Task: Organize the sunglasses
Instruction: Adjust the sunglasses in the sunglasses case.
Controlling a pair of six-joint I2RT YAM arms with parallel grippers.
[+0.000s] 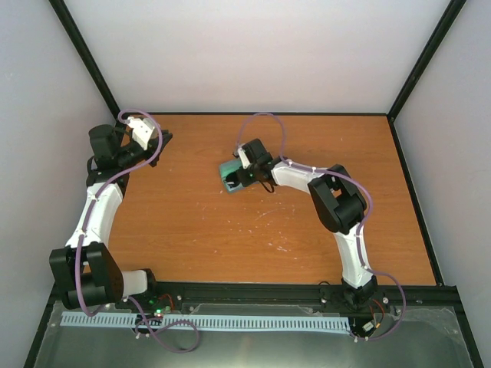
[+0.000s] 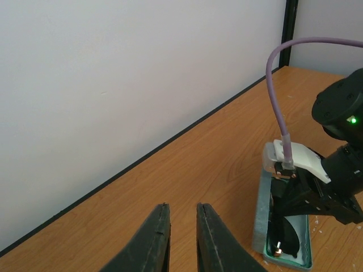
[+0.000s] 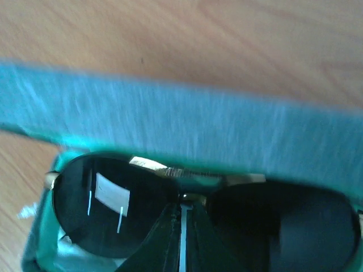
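Sunglasses (image 3: 96,198) are prob. being seated in case (image 3: 170,124) by R gripper (image 3: 182,207), fingers together at bridge; L gripper (image 2: 182,212), fingers slightly apart, empty, is held clear.

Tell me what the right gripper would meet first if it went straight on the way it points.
The sunglasses: the right gripper, shut, aims at the bridge between the dark lenses, inside the case. It looks very near or touching; depth is unclear.

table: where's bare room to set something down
Free: the wide strip of table between the glasses case and the near rail, and the back right corner. Crowded: the case under the right claw, and the back left corner by the left claw.
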